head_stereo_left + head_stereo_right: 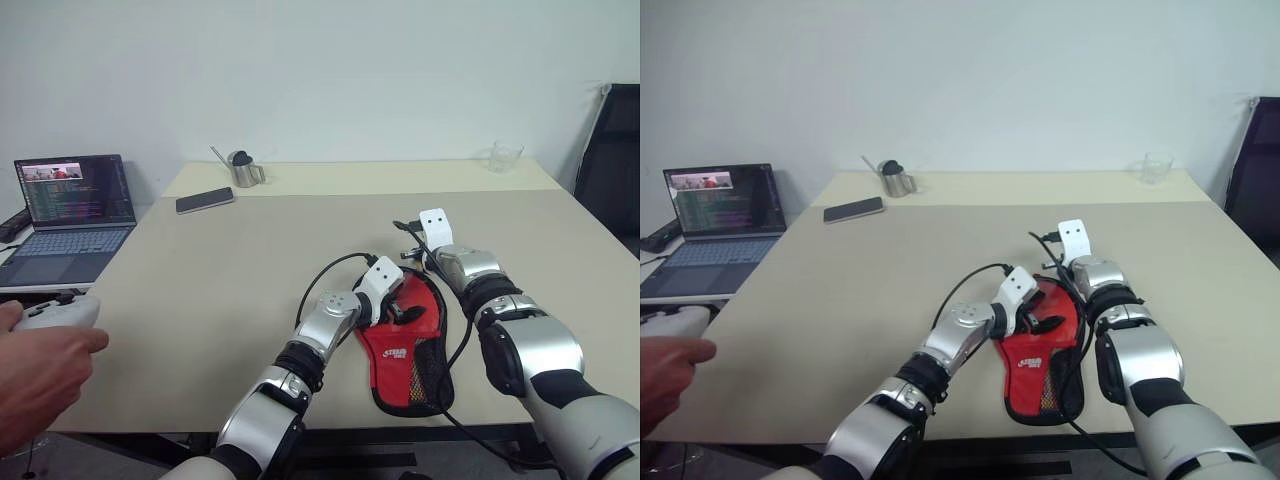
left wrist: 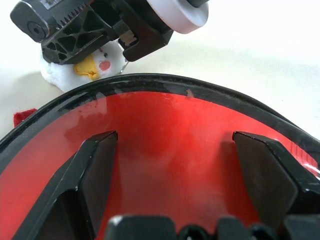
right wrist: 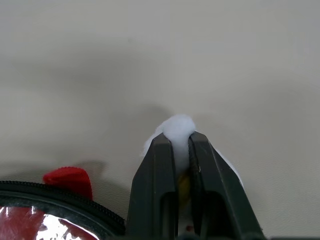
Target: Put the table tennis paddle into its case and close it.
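Observation:
The case (image 1: 398, 352) lies flat near the table's front edge, red side up, with a black mesh pocket, a white logo and black zipper edging (image 2: 210, 91). My left gripper (image 2: 174, 136) hovers low over its round red part, fingers (image 2: 100, 170) spread open with nothing between them. Just past the case's far rim, my right gripper (image 3: 176, 137) is shut on a small white plush charm (image 3: 179, 124) with a yellow beak (image 2: 86, 69). A red tab (image 3: 67, 180) sticks out of the zipper edge beside it. The table tennis paddle is hidden.
A laptop (image 1: 75, 205) stands off the table's left side. A phone (image 1: 205, 200) and a metal cup (image 1: 243, 170) sit at the back left, a glass (image 1: 506, 157) at the back right. A person's hand (image 1: 40, 375) holds a white controller (image 1: 60, 312) at front left. A black chair (image 1: 612, 165) stands to the right.

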Robot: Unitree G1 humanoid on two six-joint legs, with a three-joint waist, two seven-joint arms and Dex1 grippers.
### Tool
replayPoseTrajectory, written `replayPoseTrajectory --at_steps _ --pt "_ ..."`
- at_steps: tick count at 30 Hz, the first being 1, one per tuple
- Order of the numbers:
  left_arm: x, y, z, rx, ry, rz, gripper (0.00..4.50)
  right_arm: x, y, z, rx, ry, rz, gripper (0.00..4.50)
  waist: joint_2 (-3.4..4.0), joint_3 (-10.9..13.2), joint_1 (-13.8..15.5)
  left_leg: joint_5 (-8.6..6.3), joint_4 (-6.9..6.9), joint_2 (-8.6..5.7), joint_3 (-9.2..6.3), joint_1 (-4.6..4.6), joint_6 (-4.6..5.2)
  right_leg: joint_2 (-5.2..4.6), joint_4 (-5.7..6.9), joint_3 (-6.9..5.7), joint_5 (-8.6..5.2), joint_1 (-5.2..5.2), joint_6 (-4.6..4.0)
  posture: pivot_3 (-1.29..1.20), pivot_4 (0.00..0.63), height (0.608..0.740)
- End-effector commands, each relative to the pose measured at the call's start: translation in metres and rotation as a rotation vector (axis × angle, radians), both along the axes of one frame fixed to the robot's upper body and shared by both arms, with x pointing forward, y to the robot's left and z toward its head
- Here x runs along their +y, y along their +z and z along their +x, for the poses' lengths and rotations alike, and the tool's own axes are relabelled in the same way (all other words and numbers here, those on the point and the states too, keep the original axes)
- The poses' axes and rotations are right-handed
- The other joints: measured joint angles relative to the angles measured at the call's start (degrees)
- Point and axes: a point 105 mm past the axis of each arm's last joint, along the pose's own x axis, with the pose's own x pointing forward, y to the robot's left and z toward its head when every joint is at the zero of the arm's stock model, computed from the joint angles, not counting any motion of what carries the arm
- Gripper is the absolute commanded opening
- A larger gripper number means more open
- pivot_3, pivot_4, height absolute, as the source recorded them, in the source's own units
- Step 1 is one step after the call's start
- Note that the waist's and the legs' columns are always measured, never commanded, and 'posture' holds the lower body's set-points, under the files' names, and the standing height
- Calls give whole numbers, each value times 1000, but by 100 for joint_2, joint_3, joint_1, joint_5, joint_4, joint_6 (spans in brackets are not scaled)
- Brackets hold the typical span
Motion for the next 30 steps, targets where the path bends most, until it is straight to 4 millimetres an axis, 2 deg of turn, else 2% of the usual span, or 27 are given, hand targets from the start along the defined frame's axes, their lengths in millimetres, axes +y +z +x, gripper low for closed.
replayPoseTrajectory --at_steps 1,5,10,16,21,26,30 --pt "-2 -27 -11 91 -3 34 4053 -4 -8 -3 25 -8 -18 19 0 0 0 0 0 0 0 0 -1 0 0 0 0 0 0 0 150 740" --pt "-2 -27 -10 92 -3 34 4053 -18 5 2 -20 -60 -43 19 0 0 5 0 1 -1 0 0 -1 0 0 0 0 0 0 0 150 740" --pt "-4 -26 -9 92 -3 34 4053 -52 32 7 -116 -141 -169 19 -1 0 70 1 1 -2 -1 -5 -2 -2 -3 -3 0 -1 0 0 150 740" --pt "-10 -26 -12 86 -28 38 4053 -71 41 3 -107 -138 -229 19 -1 1 106 0 0 -2 2 -6 0 -2 -4 -2 0 -1 0 0 150 740" --pt "-17 -22 -14 81 -52 30 4053 -87 32 -12 -24 -83 -271 19 -1 1 171 1 5 -4 -1 -18 0 -4 -10 -12 -3 -2 5 0 150 740" --pt "-21 -25 -17 80 -76 43 4053 -89 22 -40 67 32 -306 19 -1 1 202 -2 10 -11 -3 -29 4 -16 -13 -19 -11 -5 18 0 150 740" --pt "-26 -24 -20 79 -97 44 4053 -93 23 -60 103 95 -358 19 -1 1 229 -3 11 -12 -6 -29 4 -16 -13 -25 -15 -4 24 0 150 740"
